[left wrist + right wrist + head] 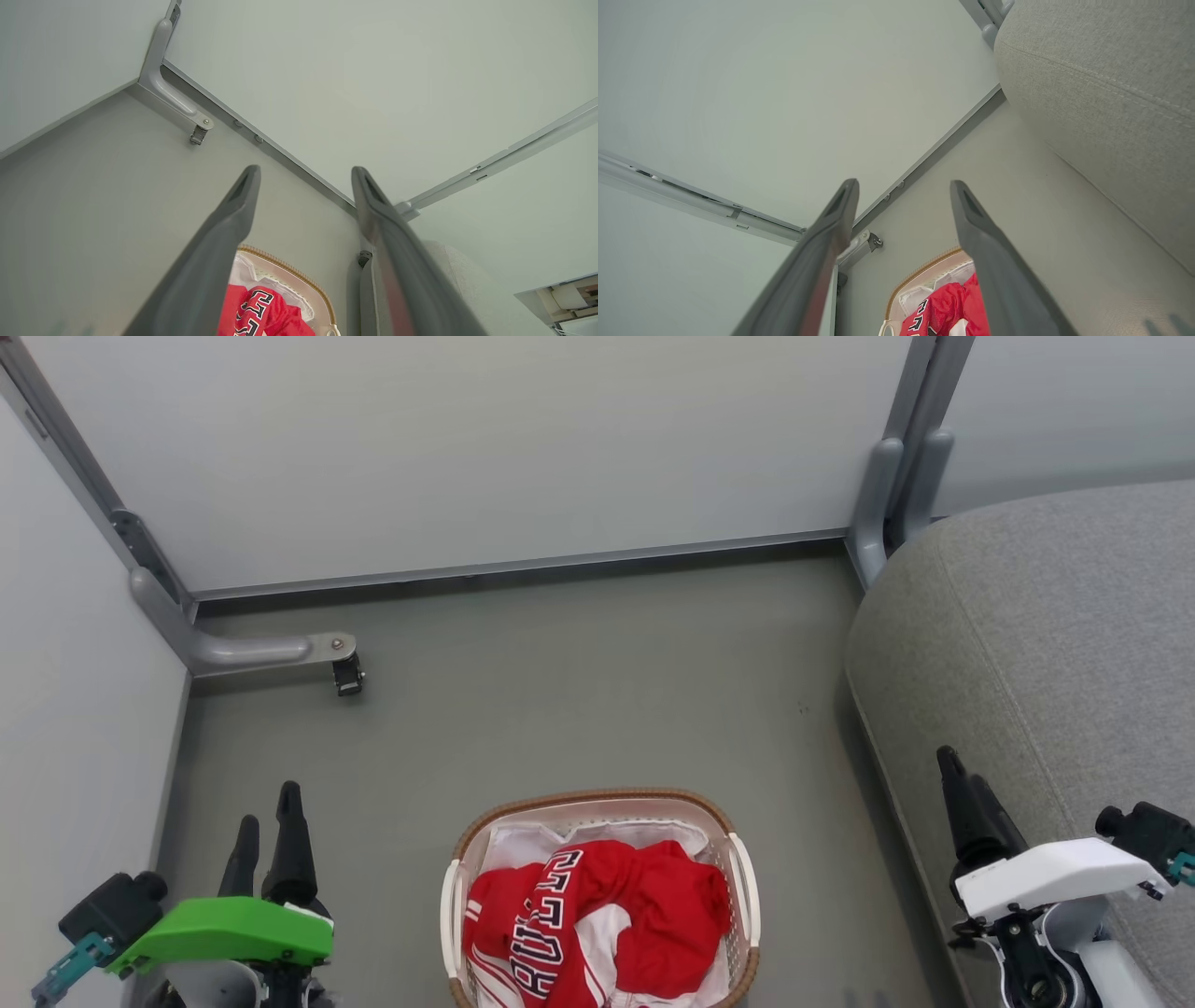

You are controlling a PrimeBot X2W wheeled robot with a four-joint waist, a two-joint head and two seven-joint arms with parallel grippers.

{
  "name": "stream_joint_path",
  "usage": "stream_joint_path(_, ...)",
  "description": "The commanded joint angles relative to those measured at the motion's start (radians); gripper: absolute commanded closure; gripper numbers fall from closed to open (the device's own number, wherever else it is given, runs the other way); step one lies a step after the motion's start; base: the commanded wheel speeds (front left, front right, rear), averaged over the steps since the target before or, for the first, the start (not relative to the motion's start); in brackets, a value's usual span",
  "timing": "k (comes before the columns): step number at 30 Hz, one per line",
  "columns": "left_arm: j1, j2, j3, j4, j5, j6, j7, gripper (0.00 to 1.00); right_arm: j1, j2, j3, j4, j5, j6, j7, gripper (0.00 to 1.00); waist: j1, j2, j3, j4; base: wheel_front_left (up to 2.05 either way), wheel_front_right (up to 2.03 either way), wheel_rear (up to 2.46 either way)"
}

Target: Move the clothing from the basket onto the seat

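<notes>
Two pincers are being held wide open, and no thing is being gripped by either of them. The left pincer [306,171] is being held above the grey floor [579,691], to the left of the basket [597,796], with its two dark fingers [289,840] being pointed toward the pale wall panel [467,448]. The right pincer [904,184] is being held at the right side, just beside the rounded edge of the seat [1055,644], and its fingers are being spread well apart too.

The red clothing [644,905] is being carried inside the basket as a crumpled heap. On its left part a jersey with white and navy block letters is being shown, and some white stripe trim is being seen at the lower left of the heap. A white cloth [523,845] is being pressed under the red heap and is being seen at the far end of the basket.

The basket is being supported by the floor, between the two pincers in the head view. It is being separated from the grey seat by a strip of floor. A grey metal bracket [261,651] is being seen at the foot of the wall, well apart from the basket.
</notes>
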Motion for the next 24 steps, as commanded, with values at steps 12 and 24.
stream_joint_path(12,-0.007,0.043,-0.065,-0.004,0.191,0.053,-0.045,0.00,-0.032,-0.033,0.046,0.019,-0.208,0.000,-0.045,0.00,0.0000,0.0000,-0.001,0.001,0.00,0.00,0.00)
stream_joint_path(24,0.012,0.071,-0.122,-0.001,0.324,0.092,-0.078,0.00,-0.037,-0.044,0.075,0.039,-0.361,0.000,-0.080,0.00,0.0000,0.0000,0.001,0.002,0.00,0.00,0.00)
